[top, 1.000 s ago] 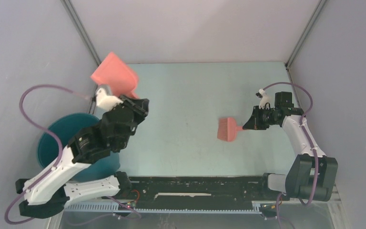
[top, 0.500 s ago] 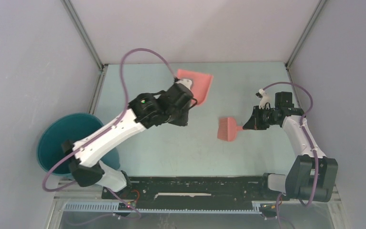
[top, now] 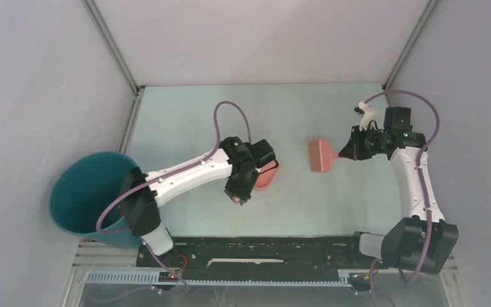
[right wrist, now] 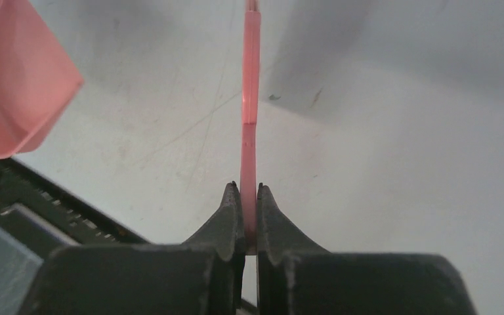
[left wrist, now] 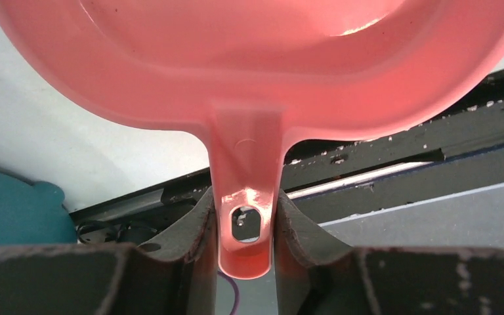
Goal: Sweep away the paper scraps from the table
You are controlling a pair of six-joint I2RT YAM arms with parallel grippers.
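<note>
No paper scraps show on the mint-green table (top: 230, 115) in any view. My left gripper (top: 263, 165) is shut on the handle of the salmon-pink dustpan (top: 268, 177) near the table's middle. In the left wrist view the handle (left wrist: 244, 210) sits clamped between my fingers (left wrist: 193, 230) and the pan (left wrist: 256, 52) looks empty. My right gripper (top: 350, 149) is shut on the thin handle of the salmon-pink brush (top: 320, 155), whose head points left toward the dustpan. In the right wrist view the handle (right wrist: 250, 98) runs straight up from the jaws, with the dustpan (right wrist: 13, 79) at the upper left.
The round teal bucket (top: 89, 192) stands off the table's left edge; it also shows in the left wrist view (left wrist: 13, 207). A black rail (top: 262, 246) runs along the near edge. Metal posts and grey walls close in the back and sides.
My left arm has swung the dustpan from above the table's back left corner, past the table's back, down to the middle. My right arm has carried the brush a little back and to the right.
</note>
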